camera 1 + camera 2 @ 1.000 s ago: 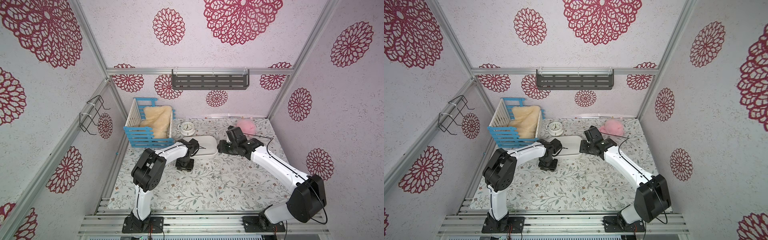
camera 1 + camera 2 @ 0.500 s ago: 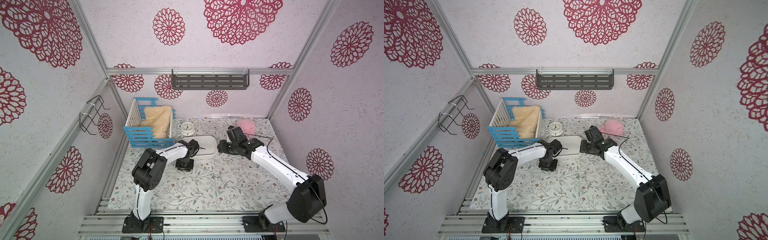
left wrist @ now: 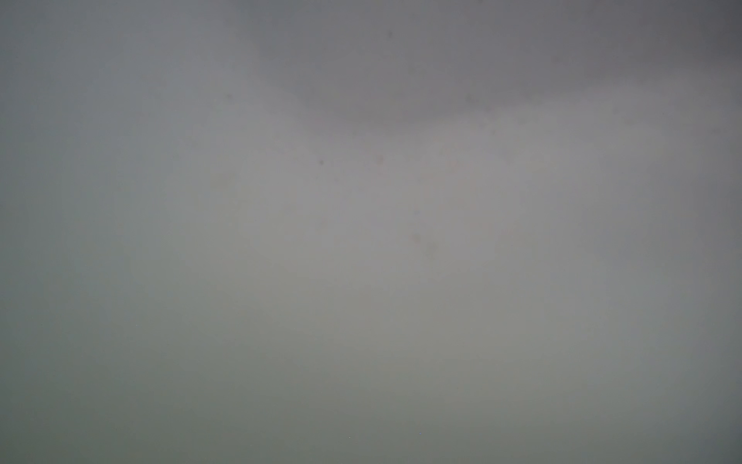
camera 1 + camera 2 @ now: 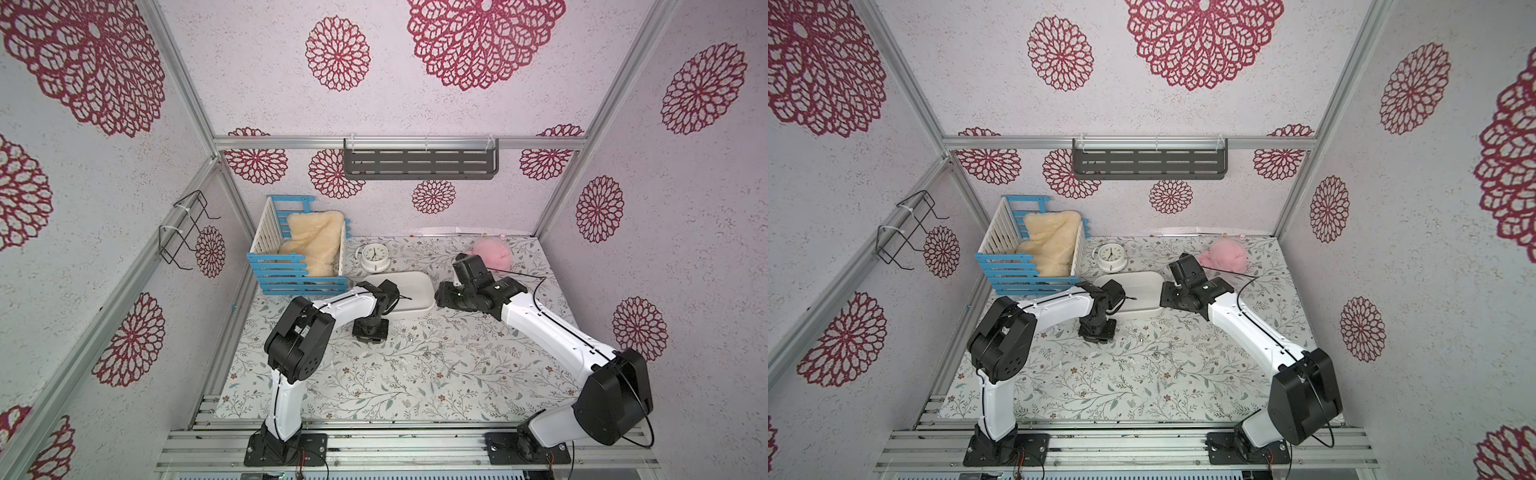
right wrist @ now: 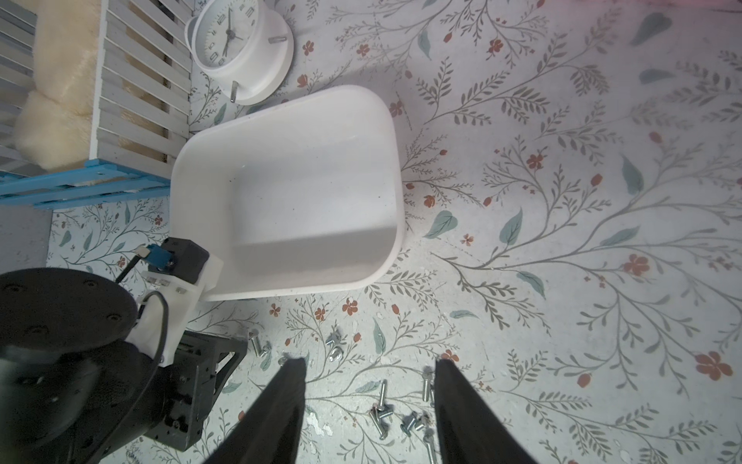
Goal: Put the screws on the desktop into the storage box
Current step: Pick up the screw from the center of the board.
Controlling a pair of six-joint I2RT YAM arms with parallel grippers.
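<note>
- Screws (image 4: 432, 356): loose scatter abt mid-desktop (image 4: 374, 390), between its near edge & the box. Roughly ten show, all lying flat on the print.
- Left gripper (image 4: 370, 333): points straight down at the desktop, just short of the box's near-left corner. One stray screw (image 5: 255, 344) lies just beside it. Jaws hidden from above & left wrist view is only grey blur, so can't tell if holding anything, but they're slightly open & closing.
- Storage box (image 5: 305, 189): sits toward the far edge, approx centre. Inside looks bare in rt wrist view, no screw in it.
- Right gripper (image 5: 369, 363): hangs by the box's right end, jaws apart w/ nothing between, screw scatter in sight beyond the tips.
- Progress, my read: at the start. Zero delivered, every visible screw left to move. Left arm prob on the first pick.
- Clock (image 4: 374, 257) & crate (image 4: 299, 249) at far-left corner: not involved.
</note>
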